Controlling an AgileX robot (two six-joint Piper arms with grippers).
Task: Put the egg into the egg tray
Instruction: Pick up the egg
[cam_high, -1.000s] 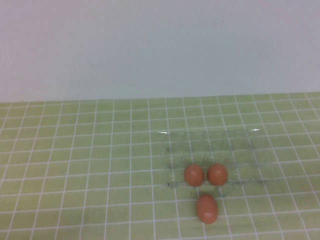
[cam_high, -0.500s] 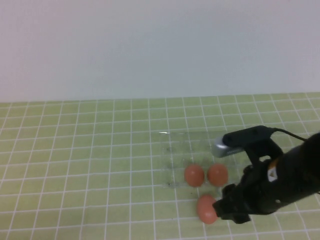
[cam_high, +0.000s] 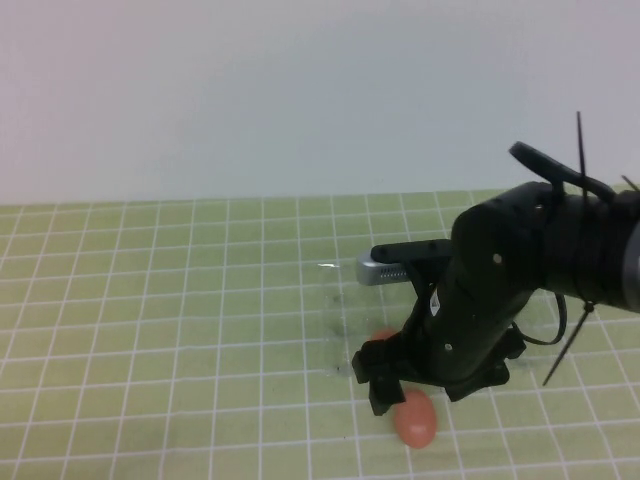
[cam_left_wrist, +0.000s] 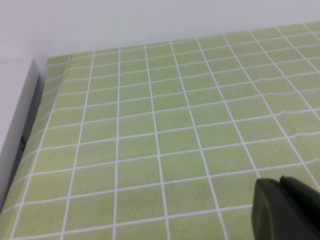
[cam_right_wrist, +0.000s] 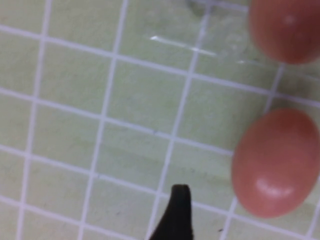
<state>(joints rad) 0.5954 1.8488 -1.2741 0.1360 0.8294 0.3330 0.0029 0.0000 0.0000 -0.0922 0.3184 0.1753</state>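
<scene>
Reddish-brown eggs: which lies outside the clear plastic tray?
The egg on the green mat, beside the right end effector; another egg sits in the tray. Left end effector hovers over mat elsewhere.

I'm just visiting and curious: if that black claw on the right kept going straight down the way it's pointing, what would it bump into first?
Probably the green mat just beside the loose egg. The right gripper points down, slightly off the egg; depth is unclear. The left gripper hovers elsewhere.

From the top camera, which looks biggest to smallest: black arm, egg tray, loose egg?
1. Right arm, its right gripper low by the egg.
2. Egg tray, partly hidden, so unsure.
3. Loose egg.
Left gripper hovers elsewhere over bare mat.
</scene>
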